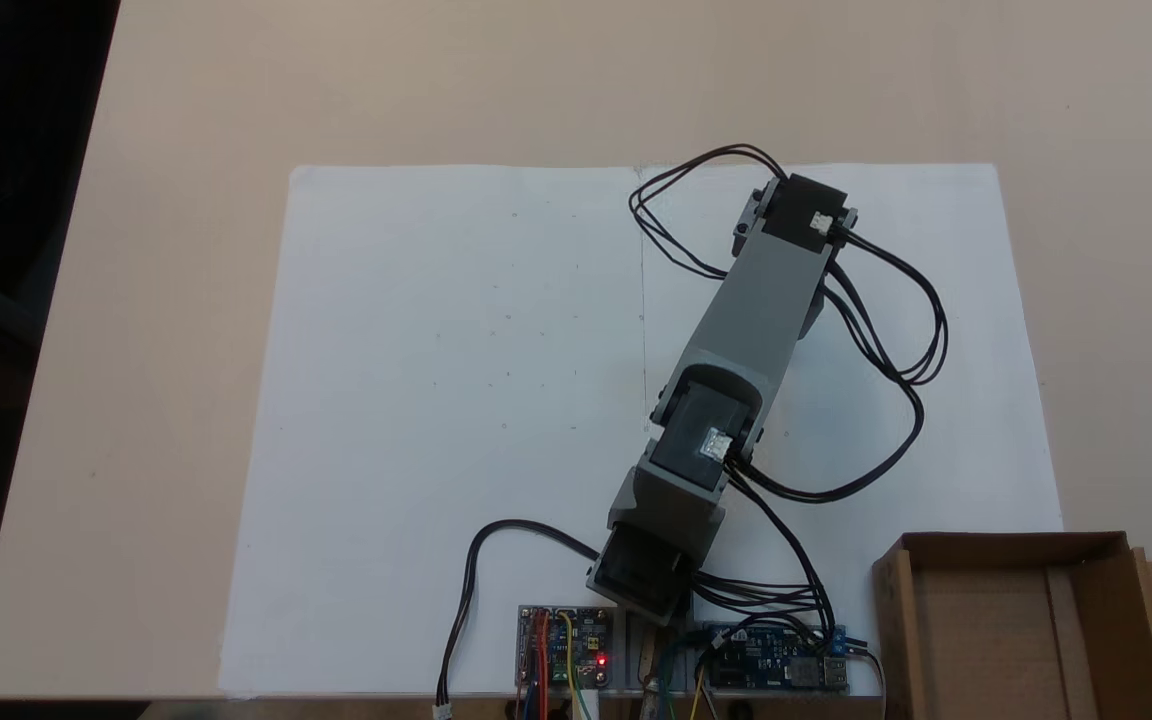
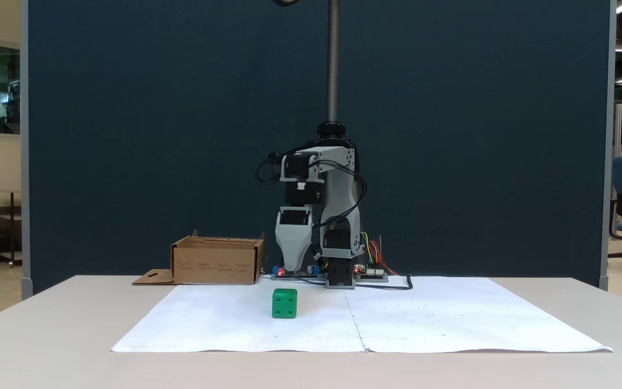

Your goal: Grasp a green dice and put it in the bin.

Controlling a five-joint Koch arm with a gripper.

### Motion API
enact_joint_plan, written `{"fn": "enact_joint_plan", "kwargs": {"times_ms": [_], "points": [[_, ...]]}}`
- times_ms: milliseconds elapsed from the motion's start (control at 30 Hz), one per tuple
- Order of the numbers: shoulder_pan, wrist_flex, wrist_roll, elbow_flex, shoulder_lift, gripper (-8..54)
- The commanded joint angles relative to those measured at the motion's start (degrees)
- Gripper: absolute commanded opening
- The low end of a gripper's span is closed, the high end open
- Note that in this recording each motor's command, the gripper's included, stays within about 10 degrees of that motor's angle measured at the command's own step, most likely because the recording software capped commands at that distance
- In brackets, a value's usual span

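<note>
The green dice (image 2: 284, 303) sits on the white paper (image 2: 235, 319) in the front-facing fixed view, out in front of the arm (image 2: 316, 216) and well apart from the bin (image 2: 216, 262), which stands at the back edge of the table (image 2: 46, 324) beside the arm's base. The gripper (image 2: 293, 265) hangs point-down above the paper, higher than the dice and behind it; the dice lies slightly to its left in that view. Judging from this, the step in hand is the reach: the arm should swing forward until the gripper is squarely over the dice, spread its jaws wider than the cube, come straight down so a jaw stands on each side, and close on two flat opposite faces. Whether the jaws are apart or together I cannot tell, since only one grey fingertip shape shows. In the top-down fixed view the arm (image 1: 756, 310) covers the dice, and the bin (image 1: 1036, 545) is cut off by the lower frame edge
</note>
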Motion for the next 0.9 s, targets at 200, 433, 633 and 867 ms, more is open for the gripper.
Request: {"fn": "enact_joint_plan", "kwargs": {"times_ms": [200,433,633,867], "points": [[-0.3,4.0,-3.3,-6.0,-4.1,41.7],[-0.3,4.0,-3.3,-7.1,-6.7,41.7],[-0.3,3.6,-3.3,-7.1,-8.2,41.7],[0.1,3.3,-3.3,-7.1,-9.8,41.7]]}}
